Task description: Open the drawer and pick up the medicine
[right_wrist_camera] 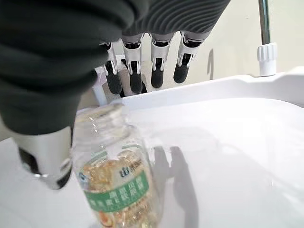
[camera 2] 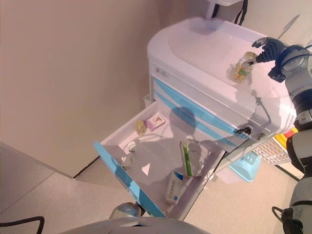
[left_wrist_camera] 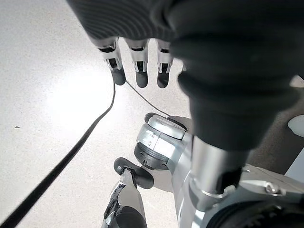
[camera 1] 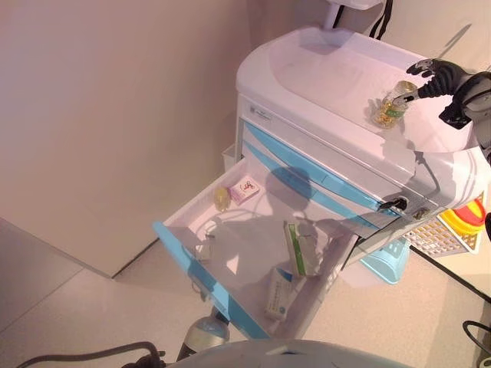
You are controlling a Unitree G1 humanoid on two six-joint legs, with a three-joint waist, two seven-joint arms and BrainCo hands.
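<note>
A clear bottle of yellow capsules with a green label [camera 1: 393, 105] stands a little tilted on the white cart's top [camera 1: 330, 80]. My right hand [camera 1: 443, 77] is open just right of the bottle. In the right wrist view its fingers [right_wrist_camera: 159, 66] are straight beyond the bottle [right_wrist_camera: 116, 185] and the thumb is beside the bottle's neck. The cart's blue-fronted drawer [camera 1: 196, 268] is pulled open. It holds a pink-white box [camera 1: 245, 188], a small yellow bottle [camera 1: 222, 198], a green-white box [camera 1: 295, 248] and a white-teal box [camera 1: 279, 294]. My left hand [left_wrist_camera: 141, 71] hangs open over the floor.
The cart stands close to a wall [camera 1: 115, 115] on its left. A white basket [camera 1: 441, 238] with a yellow-red container [camera 1: 469, 217] and a light blue bin [camera 1: 387, 264] hang on the cart's right side. The open drawer juts out towards me.
</note>
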